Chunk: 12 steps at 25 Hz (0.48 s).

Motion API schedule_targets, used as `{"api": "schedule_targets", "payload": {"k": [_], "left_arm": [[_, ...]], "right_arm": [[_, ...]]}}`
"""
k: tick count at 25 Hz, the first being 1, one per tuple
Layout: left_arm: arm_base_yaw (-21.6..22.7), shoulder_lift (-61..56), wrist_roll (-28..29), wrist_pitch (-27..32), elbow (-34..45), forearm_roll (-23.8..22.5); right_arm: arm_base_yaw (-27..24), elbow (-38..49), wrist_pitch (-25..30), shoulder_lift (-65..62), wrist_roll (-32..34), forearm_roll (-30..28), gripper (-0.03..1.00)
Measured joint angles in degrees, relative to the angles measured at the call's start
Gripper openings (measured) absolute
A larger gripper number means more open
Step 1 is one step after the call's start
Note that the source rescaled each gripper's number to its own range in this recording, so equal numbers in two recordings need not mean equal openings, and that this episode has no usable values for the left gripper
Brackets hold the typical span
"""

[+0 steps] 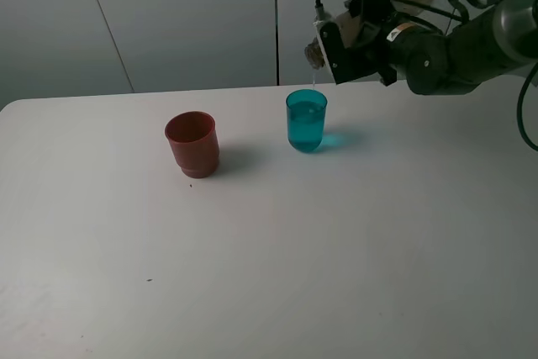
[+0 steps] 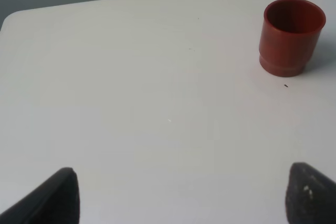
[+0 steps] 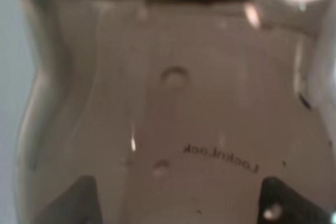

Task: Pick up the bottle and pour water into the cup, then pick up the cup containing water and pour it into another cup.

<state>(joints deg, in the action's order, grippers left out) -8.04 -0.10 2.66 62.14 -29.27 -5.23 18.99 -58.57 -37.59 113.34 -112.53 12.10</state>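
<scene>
My right gripper (image 1: 363, 38) is shut on the smoky translucent bottle (image 1: 317, 54), which lies tipped almost flat in the air at the back right. Its neck hangs just above the teal cup (image 1: 306, 124), and a thin stream of water runs down into it. The teal cup stands upright and holds water. The bottle's side (image 3: 173, 103) fills the right wrist view, between the fingertips of the right gripper (image 3: 178, 203). The red-brown cup (image 1: 192, 145) stands upright to the left of the teal cup and is also in the left wrist view (image 2: 291, 35). My left gripper (image 2: 181, 195) is open over bare table, well short of that cup.
The white table (image 1: 269, 275) stretches wide in front of both cups. A grey panelled wall (image 1: 185, 14) rises behind the table's far edge. A black cable (image 1: 525, 115) loops down from the right arm at the right border.
</scene>
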Motion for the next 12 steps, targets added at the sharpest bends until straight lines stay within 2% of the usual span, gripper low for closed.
{"api": "schedule_targets", "payload": {"k": [3, 7, 10, 12], "left_arm": [[0.0, 0.0, 0.0, 0.0, 0.0, 0.0], [0.0, 0.0, 0.0, 0.0, 0.0, 0.0], [0.0, 0.0, 0.0, 0.0, 0.0, 0.0], [0.0, 0.0, 0.0, 0.0, 0.0, 0.0]], "right_arm": [[0.0, 0.0, 4.8, -2.3, 9.2, 3.1, 0.00], [0.0, 0.0, 15.4, -6.5, 22.9, 2.8, 0.00], [-0.7, 0.0, 25.0, -8.7, 39.8, -3.2, 0.00], [-1.9, 0.0, 28.9, -9.1, 53.9, -9.1, 0.00]]}}
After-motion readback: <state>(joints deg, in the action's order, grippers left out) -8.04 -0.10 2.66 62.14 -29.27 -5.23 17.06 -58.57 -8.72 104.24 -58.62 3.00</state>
